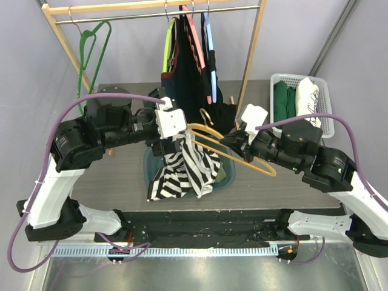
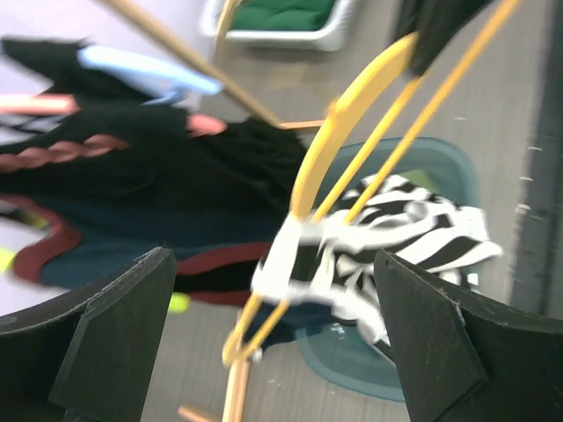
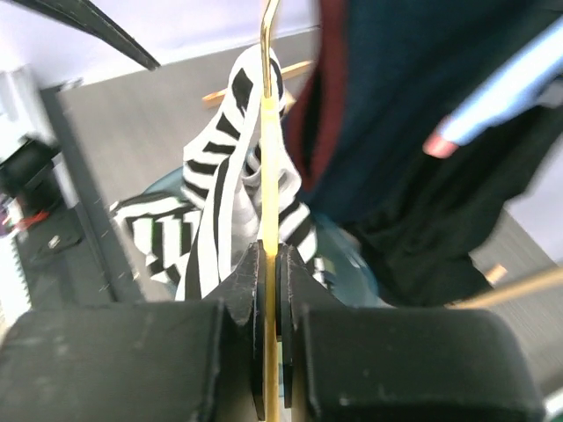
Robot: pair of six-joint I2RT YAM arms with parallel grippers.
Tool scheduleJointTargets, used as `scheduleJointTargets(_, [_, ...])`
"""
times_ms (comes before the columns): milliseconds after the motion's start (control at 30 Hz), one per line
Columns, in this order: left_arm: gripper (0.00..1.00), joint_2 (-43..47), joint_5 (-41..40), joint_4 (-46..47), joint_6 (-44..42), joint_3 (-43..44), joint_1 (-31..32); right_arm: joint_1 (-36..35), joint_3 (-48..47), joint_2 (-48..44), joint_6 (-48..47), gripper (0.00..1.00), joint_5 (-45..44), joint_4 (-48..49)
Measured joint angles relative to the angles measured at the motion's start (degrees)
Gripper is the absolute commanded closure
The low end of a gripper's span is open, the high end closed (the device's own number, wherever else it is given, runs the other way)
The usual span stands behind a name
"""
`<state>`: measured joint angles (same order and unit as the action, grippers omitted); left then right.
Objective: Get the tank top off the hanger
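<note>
The striped tank top [image 1: 185, 167] hangs at the centre of the top view, bunched on the left end of the yellow hanger [image 2: 327, 141] and trailing over a teal basin [image 1: 225, 177] on the bench. The hanger's long axis runs from there toward the lower right, where the right gripper [image 3: 271, 260] has its jaws pinched on the wire. The left gripper [image 1: 171, 138] is nearer the cloth, its jaws spread wide with a strap lying just ahead between them. Drawing the strap leftward off that end looks like the way.
</note>
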<state>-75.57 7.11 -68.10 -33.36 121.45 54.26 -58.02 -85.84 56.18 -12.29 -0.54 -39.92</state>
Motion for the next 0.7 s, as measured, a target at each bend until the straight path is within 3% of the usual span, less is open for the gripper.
scheduleJointTargets(333, [0.08,6.7,-19.7,13.7,3.2,-21.1,0.0,0.0,4.3,-7.8,6.7,0.99,-7.8,7.1])
scheduleJointTargets(533, [0.05,3.2,-20.5,15.5,8.7,-19.7,0.0,0.0,5.9,-7.9,9.7,0.99,-7.1,9.7])
scheduleJointTargets(700, [0.03,0.6,-16.2,15.0,14.6,-14.3,-0.1,0.0,7.4,-7.8,10.8,0.99,-6.9,11.6])
